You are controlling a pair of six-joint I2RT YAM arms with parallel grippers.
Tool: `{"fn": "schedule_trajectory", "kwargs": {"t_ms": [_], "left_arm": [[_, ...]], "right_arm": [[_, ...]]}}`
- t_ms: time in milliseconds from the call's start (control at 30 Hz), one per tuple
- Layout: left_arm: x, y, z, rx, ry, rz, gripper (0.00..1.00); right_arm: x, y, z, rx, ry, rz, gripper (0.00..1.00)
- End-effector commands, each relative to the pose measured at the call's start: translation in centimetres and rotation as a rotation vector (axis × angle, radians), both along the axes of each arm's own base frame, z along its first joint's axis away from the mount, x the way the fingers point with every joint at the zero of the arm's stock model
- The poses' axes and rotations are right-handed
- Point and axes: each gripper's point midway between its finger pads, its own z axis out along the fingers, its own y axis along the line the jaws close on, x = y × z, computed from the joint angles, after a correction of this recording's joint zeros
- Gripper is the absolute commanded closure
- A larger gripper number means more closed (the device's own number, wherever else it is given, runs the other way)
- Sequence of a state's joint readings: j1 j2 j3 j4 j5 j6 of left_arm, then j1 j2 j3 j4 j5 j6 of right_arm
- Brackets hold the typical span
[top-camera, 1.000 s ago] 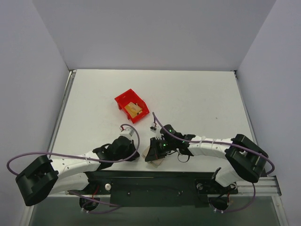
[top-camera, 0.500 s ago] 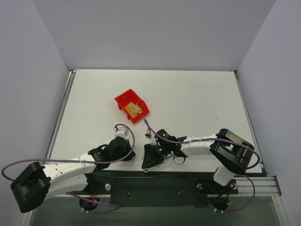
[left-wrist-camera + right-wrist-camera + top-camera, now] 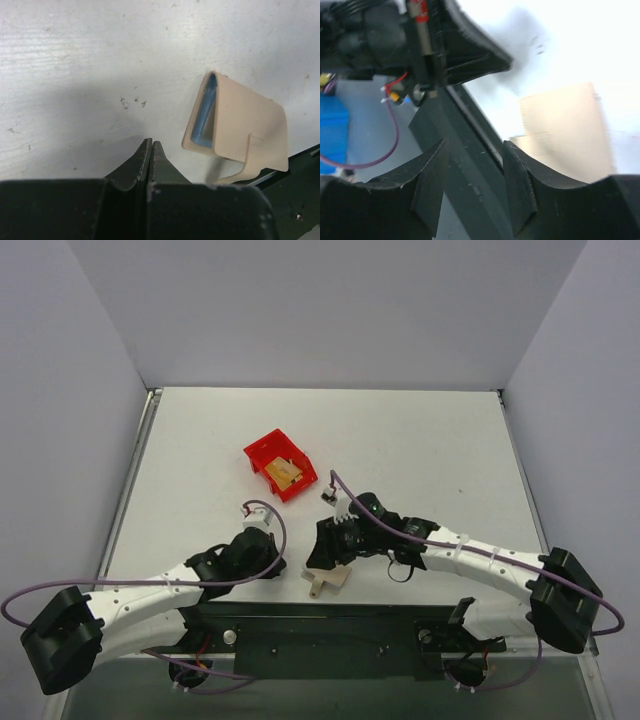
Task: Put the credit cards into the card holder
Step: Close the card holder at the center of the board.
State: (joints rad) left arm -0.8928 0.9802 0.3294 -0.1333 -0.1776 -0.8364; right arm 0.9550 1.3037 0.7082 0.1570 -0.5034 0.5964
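We see the card holder [image 3: 328, 580] lying at the near edge of the table [image 3: 420, 450], between the two tools and just in front of the right one. It is a small beige-tan wallet, roughly square and folded over. From above, a short tab sticks out of it toward the near left.

In the left wrist view the card holder [image 3: 245, 130] gapes a little along one edge, and there we make out its light blue lining. A strap of the same tan material crosses its outer face and ends short of the table's edge. Its surface is smooth and plain.

The left tool [image 3: 278, 564] rests low over the table just left of the wallet, apart from it. Its own camera shows the left tool [image 3: 151, 150] with its jaws pressed together and nothing between them.

The right tool [image 3: 322, 552] hangs just above the wallet. Its own camera shows the right tool [image 3: 475, 150] spread apart and empty, with the tan card holder [image 3: 570, 130] blurred behind its fingers.

Farther back on the table stands a red bin [image 3: 262, 453]. In it lie the credit cards [image 3: 285, 474], orange-yellow with paler marks. We cannot tell how many there are.
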Motion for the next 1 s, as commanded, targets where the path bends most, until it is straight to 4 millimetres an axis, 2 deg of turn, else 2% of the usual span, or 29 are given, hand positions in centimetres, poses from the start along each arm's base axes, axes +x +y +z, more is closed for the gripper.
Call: {"fn": "schedule_trajectory", "kwargs": {"t_ms": [0, 100, 167, 267, 400, 433, 467, 667, 767, 967], "left_arm": [[1.6, -2.3, 4.2, -0.07, -0.097, -0.06, 1.0], [1.2, -3.5, 5.0, -0.099, -0.101, -0.114, 1.0], [0.8, -4.3, 5.6, -0.11, -0.106, -0.148, 1.0], [0.2, -5.6, 7.5, -0.151, -0.141, -0.192, 1.0], [0.7, -7.5, 10.3, -0.216, -0.197, -0.232, 1.0], [0.9, -7.9, 10.0, -0.208, -0.192, -0.241, 1.0], [1.0, -8.4, 10.6, -0.212, -0.2, -0.256, 1.0], [0.5, -11.4, 9.3, -0.209, -0.167, -0.345, 1.0], [-1.2, -12.3, 7.8, -0.196, -0.114, -0.409, 1.0], [-2.7, -11.1, 5.8, -0.161, -0.058, -0.404, 1.0]], "right_arm": [[4.2, -5.0, -1.1, -0.179, -0.114, -0.18, 0.57], [5.5, -7.7, -2.6, -0.203, -0.066, -0.235, 0.54], [6.1, -8.9, -3.4, -0.228, -0.07, -0.255, 0.47], [6.3, -9.4, -4.2, -0.244, -0.051, -0.25, 0.43], [6.4, -9.4, -5.1, -0.266, -0.025, -0.256, 0.43], [6.3, -9.5, -5.3, -0.269, -0.014, -0.258, 0.43], [6.3, -9.3, -5.4, -0.263, -0.015, -0.254, 0.43], [5.9, -9.6, -6.0, -0.264, 0.004, -0.269, 0.43], [6.0, -9.8, -6.2, -0.268, 0.005, -0.272, 0.43], [6.5, -9.1, -6.1, -0.242, 0.004, -0.258, 0.43]]}}
